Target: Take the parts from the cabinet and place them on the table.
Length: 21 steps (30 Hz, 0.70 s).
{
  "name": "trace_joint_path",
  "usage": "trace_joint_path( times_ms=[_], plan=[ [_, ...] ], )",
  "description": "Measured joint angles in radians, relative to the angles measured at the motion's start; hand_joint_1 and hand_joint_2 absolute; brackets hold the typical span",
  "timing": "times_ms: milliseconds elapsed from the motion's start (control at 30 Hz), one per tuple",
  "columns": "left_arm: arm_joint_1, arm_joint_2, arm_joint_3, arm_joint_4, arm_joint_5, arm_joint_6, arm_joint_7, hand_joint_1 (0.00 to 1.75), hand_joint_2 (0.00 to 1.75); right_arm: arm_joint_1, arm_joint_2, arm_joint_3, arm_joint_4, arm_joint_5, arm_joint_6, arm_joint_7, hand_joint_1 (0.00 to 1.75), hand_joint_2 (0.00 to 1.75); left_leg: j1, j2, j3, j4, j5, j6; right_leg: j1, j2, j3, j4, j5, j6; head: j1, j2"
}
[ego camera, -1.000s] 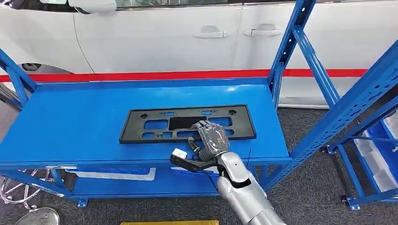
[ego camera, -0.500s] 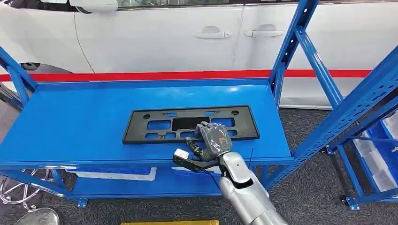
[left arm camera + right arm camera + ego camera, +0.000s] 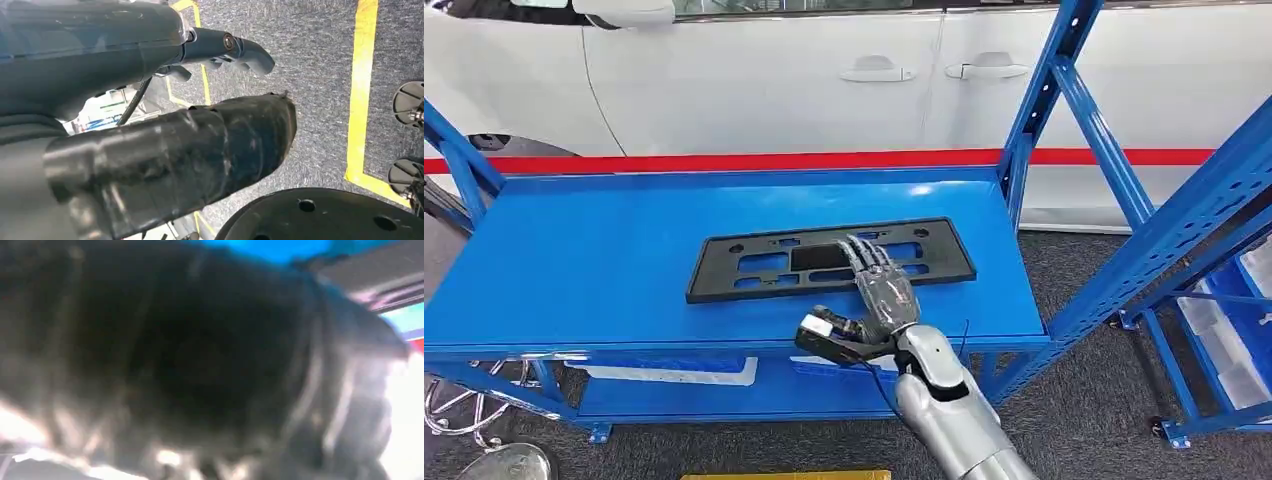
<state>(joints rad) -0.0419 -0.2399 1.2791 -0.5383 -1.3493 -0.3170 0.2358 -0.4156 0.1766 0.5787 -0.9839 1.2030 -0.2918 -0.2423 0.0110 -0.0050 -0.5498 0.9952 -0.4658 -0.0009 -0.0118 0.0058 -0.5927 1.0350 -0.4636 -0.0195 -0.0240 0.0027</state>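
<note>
Head view: right hand (image 3: pixel 882 290) flat, fingers spread, holding nothing, fingertips reaching over the far half of the black plate frame (image 3: pixel 754 268). Frame lies flat on the blue shelf (image 3: pixel 574 260), extending mostly to the hand's left.
Left wrist view: left hand (image 3: pixel 165 150) over grey floor; grasp state unclear.
Right wrist view: blurred, unreadable.

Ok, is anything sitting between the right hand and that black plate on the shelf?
Nothing visible. The right hand is stretched out over the black plate, which lies alone on the blue shelf.
</note>
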Motion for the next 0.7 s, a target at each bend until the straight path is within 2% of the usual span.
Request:
trace_joint_path(
  times_ms=[167, 233, 300, 333, 500, 700],
  plan=[
    [0.0, 0.001, 0.0, 0.0, -0.001, 0.006, 0.0, 0.0, 0.0, 0.017, 0.005, -0.032, -0.107, -0.17, 0.112, -0.045, 0.0, 0.0, 0.0, 0.0, 0.0, 0.0, 0.0, 0.0, 0.0, 0.0, 0.0, 0.0, 0.0, 0.0, 0.0, 0.0],
    [0.0, 0.003, 0.0, 0.0, -0.002, 0.006, 0.0, 0.0, 0.0, 0.018, 0.005, -0.038, -0.16, -0.19, 0.149, -0.042, 0.0, 0.0, 0.0, 0.0, 0.0, 0.0, 0.0, 0.0, 0.0, 0.0, 0.0, 0.0, 0.0, 0.0, 0.0, 0.0],
    [0.0, 0.005, 0.0, 0.0, -0.004, 0.006, 0.0, 0.0, 0.0, 0.018, 0.005, -0.039, -0.199, -0.174, 0.148, -0.035, 0.0, 0.0, 0.0, 0.0, 0.0, 0.0, 0.0, 0.0, 0.0, 0.0, 0.0, 0.0, 0.0, 0.0, 0.0, 0.0],
    [0.0, 0.006, 0.0, 0.0, -0.005, 0.006, 0.0, 0.0, 0.0, 0.019, 0.005, -0.039, -0.211, -0.168, 0.147, -0.033, 0.0, 1.75, 0.0, 0.0, 0.0, 0.0, 0.0, 0.0, 0.0, 0.0, 0.0, 0.0, 0.0, 0.0, 0.0, 0.0],
    [0.0, 0.007, 0.0, 0.0, -0.011, 0.005, -0.002, 0.0, 0.0, 0.02, 0.001, -0.037, -0.222, -0.13, 0.122, -0.032, 0.0, 1.75, 0.0, 0.0, 0.0, 0.0, 0.0, 0.0, 0.0, 0.0, 0.0, 0.0, 0.0, 0.0, 0.0, 0.0],
    [-0.001, 0.013, 0.0, 0.003, -0.032, 0.008, -0.008, 0.0, 0.0, 0.001, -0.014, 0.007, -0.162, 0.07, -0.028, 0.016, 0.0, 1.75, 0.0, 0.0, 0.0, 0.0, 0.0, 0.0, 0.0, 0.0, 0.0, 0.0, 0.0, 0.0, 0.0, 0.0]
  ],
)
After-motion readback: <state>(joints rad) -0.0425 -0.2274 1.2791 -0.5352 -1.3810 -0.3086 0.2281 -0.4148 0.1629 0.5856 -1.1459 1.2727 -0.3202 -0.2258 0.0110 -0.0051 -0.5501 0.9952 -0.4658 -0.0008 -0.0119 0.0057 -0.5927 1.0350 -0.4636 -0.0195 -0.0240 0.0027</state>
